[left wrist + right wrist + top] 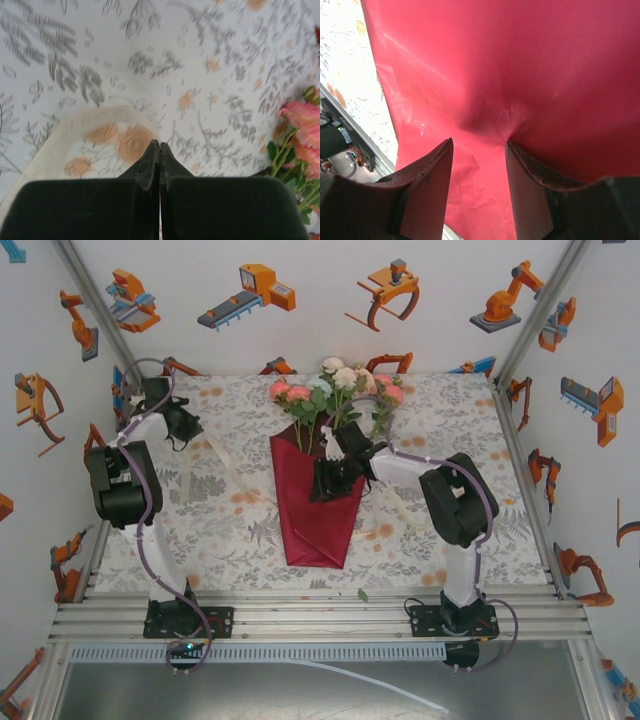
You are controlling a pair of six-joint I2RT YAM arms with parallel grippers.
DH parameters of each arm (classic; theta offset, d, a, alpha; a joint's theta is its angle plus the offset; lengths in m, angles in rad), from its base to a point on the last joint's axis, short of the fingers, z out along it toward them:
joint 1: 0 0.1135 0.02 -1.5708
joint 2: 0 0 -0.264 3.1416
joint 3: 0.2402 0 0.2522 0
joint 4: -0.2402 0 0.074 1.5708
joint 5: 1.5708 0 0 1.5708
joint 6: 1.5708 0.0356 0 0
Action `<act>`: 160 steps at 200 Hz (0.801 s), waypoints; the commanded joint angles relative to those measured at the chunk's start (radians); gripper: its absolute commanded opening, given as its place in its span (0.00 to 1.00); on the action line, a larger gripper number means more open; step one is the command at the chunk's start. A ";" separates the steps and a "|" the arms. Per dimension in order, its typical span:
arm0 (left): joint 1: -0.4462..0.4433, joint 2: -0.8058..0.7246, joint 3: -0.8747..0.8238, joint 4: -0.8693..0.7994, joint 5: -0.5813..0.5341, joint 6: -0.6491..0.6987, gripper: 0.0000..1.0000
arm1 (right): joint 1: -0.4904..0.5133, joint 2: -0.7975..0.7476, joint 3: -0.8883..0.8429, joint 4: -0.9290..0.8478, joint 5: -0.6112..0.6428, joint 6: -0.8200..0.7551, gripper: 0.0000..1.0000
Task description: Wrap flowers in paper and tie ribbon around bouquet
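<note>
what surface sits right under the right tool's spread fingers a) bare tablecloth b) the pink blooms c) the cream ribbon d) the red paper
d: in the right wrist view the right tool has its fingers apart just above the red paper, which is dimpled beside one fingertip.

Bright, even light, shadows soft.
Glossy streaks cross the paper (410, 50); the tablecloth (50, 45) print smears in the left wrist view.

Surface: table (140, 540), covered with grey-and-orange floral cloth (230, 530).
Centre: crimson paper (315, 525) cone, tip toward near edge; flowers (335, 390) at far end.
Left: cream ribbon (52, 137), curved on cloth.
</note>
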 commanded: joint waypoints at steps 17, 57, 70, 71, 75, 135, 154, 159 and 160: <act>-0.016 -0.158 -0.173 0.024 0.046 -0.011 0.00 | -0.106 -0.239 -0.092 0.025 0.181 0.122 0.53; -0.045 -0.271 -0.248 0.009 0.031 0.025 0.00 | -0.199 -0.503 -0.295 -0.122 0.494 0.188 0.57; -0.060 -0.295 -0.252 -0.009 0.021 0.038 0.00 | -0.201 -0.515 -0.310 -0.202 0.556 0.246 0.55; -0.061 -0.297 -0.252 -0.011 0.020 0.039 0.00 | -0.201 -0.514 -0.310 -0.208 0.557 0.250 0.55; -0.066 -0.306 -0.255 -0.012 0.016 0.042 0.00 | -0.201 -0.508 -0.310 -0.228 0.564 0.265 0.54; -0.120 -0.374 -0.310 -0.032 0.003 0.068 0.00 | -0.185 -0.300 -0.271 -0.124 0.466 0.350 0.56; -0.120 -0.393 -0.326 -0.053 -0.015 0.086 0.00 | -0.185 -0.262 -0.215 -0.136 0.537 0.350 0.58; -0.119 -0.400 -0.331 -0.052 -0.018 0.087 0.00 | -0.186 -0.250 -0.207 -0.138 0.550 0.350 0.57; -0.120 -0.401 -0.333 -0.053 -0.019 0.088 0.00 | -0.185 -0.247 -0.204 -0.138 0.551 0.349 0.57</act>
